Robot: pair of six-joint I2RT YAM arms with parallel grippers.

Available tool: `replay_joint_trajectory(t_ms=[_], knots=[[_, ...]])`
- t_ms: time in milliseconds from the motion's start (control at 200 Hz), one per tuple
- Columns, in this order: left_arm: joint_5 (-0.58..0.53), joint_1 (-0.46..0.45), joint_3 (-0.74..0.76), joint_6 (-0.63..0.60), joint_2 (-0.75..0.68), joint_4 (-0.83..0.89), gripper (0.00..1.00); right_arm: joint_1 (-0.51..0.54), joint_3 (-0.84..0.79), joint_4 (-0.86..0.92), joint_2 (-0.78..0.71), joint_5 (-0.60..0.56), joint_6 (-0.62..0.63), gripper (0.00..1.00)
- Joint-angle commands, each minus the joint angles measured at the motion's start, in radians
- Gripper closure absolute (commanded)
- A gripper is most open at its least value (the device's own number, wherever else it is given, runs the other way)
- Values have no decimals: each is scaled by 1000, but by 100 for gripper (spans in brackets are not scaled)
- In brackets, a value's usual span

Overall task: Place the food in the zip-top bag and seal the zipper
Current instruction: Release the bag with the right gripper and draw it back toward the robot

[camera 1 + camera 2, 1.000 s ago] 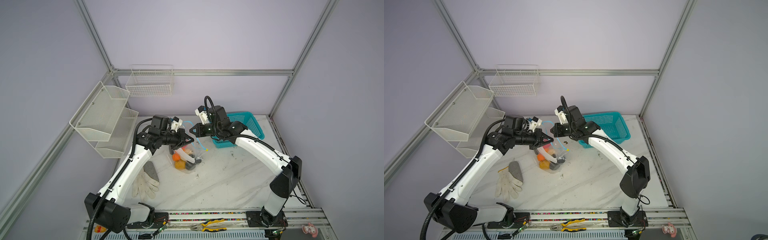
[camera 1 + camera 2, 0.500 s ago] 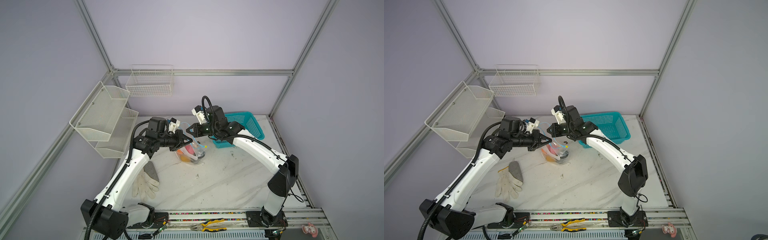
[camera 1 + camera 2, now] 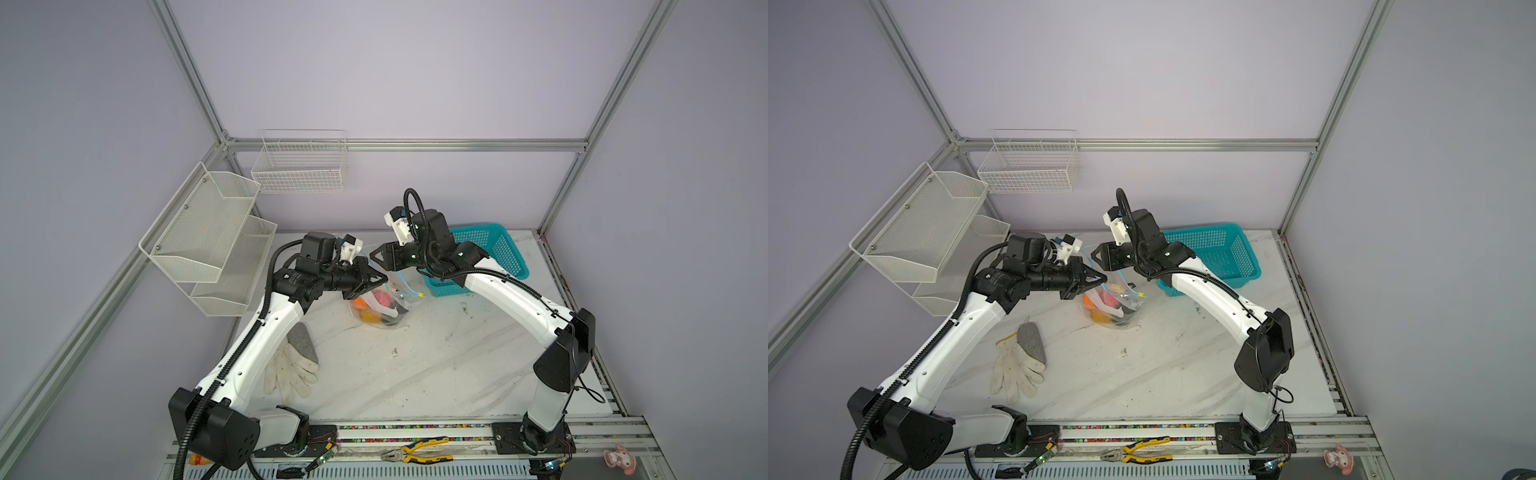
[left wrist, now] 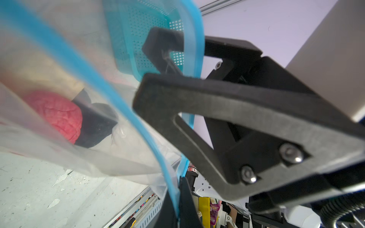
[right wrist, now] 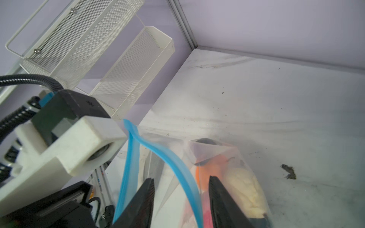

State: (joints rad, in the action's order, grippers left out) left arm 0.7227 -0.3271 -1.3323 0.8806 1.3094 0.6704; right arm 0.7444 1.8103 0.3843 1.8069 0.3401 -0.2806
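Note:
The zip-top bag (image 3: 384, 309) (image 3: 1113, 307) sags on the table's middle with the food inside: pink (image 3: 381, 298) (image 4: 57, 114), orange (image 3: 368, 316) (image 5: 215, 163), cream (image 3: 1116, 287) (image 5: 245, 187) and dark pieces. Its mouth gapes, the light-blue zipper (image 4: 118, 102) (image 5: 177, 167) parted into two strips, with the slider tab (image 3: 421, 295) (image 3: 1141, 294) at the right end. My left gripper (image 3: 384, 279) (image 3: 1102, 277) (image 4: 178, 183) is shut on one zipper strip, holding it up. My right gripper (image 3: 374, 257) (image 3: 1096, 254) (image 5: 180, 179) stands open just behind, a strip running loosely between its fingers.
A teal basket (image 3: 490, 253) (image 3: 1217, 253) stands at the back right behind the right arm. A white glove (image 3: 291, 365) lies front left. Mesh shelves (image 3: 208, 232) and a wire basket (image 3: 299, 166) hang on the left and back walls. Pliers (image 3: 415, 451) lie on the front rail.
The right gripper's jaws have opened off the zipper strip and it has shifted a little left. The left gripper keeps its grip; the bag has shifted a little back and to the right.

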Motion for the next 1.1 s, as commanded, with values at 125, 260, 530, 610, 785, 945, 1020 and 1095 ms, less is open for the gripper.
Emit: replay_joint_trajectory(t_ms=[125, 260, 530, 610, 785, 945, 1020, 1095], knots=[[33, 10, -22, 11, 0, -26, 100, -8, -65, -156, -122, -107, 180, 23], [13, 22, -9, 35, -9, -25, 100, -8, -232, -341, -229, -128, 237, 3], [-9, 23, 36, 86, -33, -46, 100, -4, -771, -725, -649, 5, 309, 11], [-3, 23, 51, 100, -41, -56, 100, 7, -922, -795, -765, 69, 333, 25], [2, 25, 59, 106, -48, -66, 100, 18, -1174, -906, -951, -4, 422, 26], [4, 26, 58, 110, -48, -69, 100, 16, -1309, -993, -901, -16, 502, 30], [8, 27, 59, 110, -44, -69, 100, 16, -1357, -1069, -851, -8, 501, 33], [15, 26, 61, 107, -40, -69, 100, 14, -1397, -1163, -809, -29, 497, 33]])
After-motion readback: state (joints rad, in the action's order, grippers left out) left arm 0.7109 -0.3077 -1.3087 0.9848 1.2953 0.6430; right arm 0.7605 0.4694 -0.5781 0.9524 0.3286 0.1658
